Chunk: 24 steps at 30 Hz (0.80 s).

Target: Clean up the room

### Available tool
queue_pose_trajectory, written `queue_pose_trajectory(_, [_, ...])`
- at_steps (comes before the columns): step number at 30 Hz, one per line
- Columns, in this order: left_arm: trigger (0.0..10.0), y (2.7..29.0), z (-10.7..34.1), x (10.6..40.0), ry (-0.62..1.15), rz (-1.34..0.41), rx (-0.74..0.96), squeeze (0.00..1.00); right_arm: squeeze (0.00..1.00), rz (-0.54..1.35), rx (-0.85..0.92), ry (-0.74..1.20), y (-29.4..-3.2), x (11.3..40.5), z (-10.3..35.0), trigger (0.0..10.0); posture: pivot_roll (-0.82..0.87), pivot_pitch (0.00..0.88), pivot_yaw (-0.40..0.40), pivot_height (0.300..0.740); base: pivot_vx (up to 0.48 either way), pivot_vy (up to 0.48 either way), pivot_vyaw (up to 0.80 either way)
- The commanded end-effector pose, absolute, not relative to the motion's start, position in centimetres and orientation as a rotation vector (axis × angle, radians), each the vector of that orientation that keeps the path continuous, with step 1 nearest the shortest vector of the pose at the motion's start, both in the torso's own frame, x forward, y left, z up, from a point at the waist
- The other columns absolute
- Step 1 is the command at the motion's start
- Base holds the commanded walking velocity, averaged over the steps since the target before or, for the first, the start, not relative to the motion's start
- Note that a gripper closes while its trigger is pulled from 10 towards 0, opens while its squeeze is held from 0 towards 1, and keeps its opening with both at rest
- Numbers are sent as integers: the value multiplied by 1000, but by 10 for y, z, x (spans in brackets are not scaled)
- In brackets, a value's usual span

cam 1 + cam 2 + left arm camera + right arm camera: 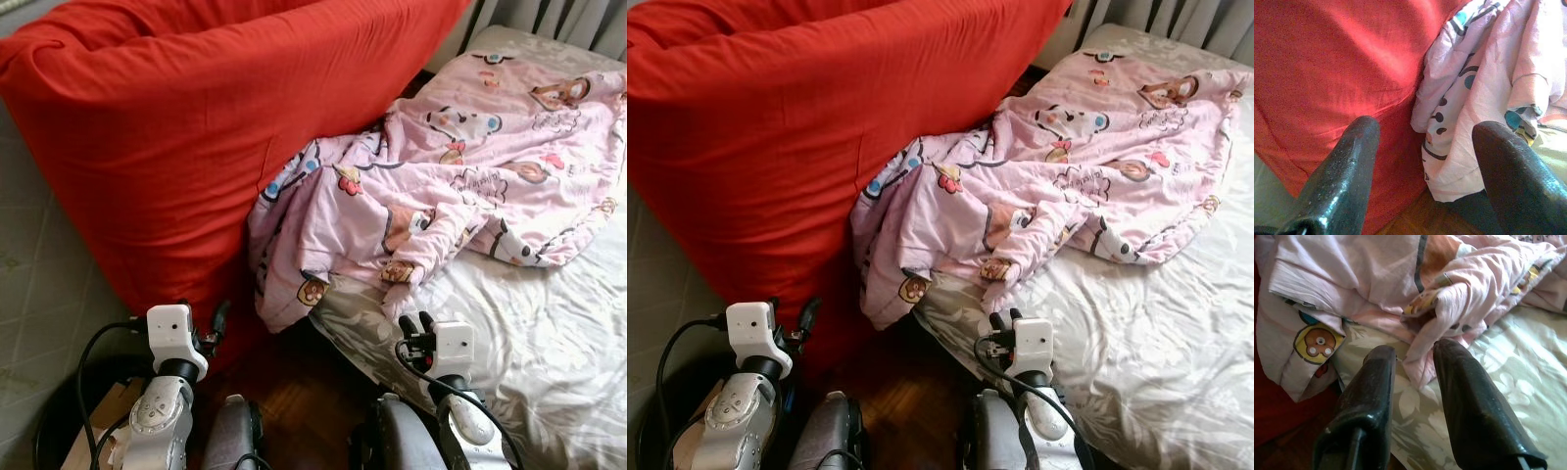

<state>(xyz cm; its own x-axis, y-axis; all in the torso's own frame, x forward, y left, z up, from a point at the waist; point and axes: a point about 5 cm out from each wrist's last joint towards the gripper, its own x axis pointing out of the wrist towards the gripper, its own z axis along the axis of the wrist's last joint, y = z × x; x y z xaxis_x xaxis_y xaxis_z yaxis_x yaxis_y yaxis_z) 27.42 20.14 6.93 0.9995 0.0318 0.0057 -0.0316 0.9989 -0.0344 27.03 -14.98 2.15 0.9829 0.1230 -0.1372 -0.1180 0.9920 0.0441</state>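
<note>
A crumpled pink blanket (pixel 460 166) with cartoon prints lies across the bed (pixel 549 333). One corner of it hangs over the bed's near left corner. A big red cushion (pixel 186 137) leans against that side, touching the blanket. My left gripper (pixel 216 328) is low beside the red cushion and open; in its wrist view the left gripper (pixel 1425 147) faces the seam between the red cushion (pixel 1327 63) and the hanging blanket (pixel 1474 98). My right gripper (pixel 416 323) hovers over the bed's near corner. In the right wrist view it (pixel 1413 362) is narrowly open just short of a blanket fold (pixel 1449 303), holding nothing.
The bed carries a pale floral sheet (pixel 1508 372). Dark wooden floor (pixel 294 392) shows between the cushion and the bed. A grey wall runs along the left, and curtains (pixel 568 20) hang behind the bed. Brown cardboard (pixel 113 401) sits by my left arm.
</note>
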Motion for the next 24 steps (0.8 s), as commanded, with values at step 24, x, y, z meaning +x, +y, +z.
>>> queue_pose_trajectory(24, [10000, 201, 65, 273, 21, 14, -40, 0, 0, 163, 50, 164, -143, 261, 12, 10000, -2, 241, 6, 622, 0, 0, 416])
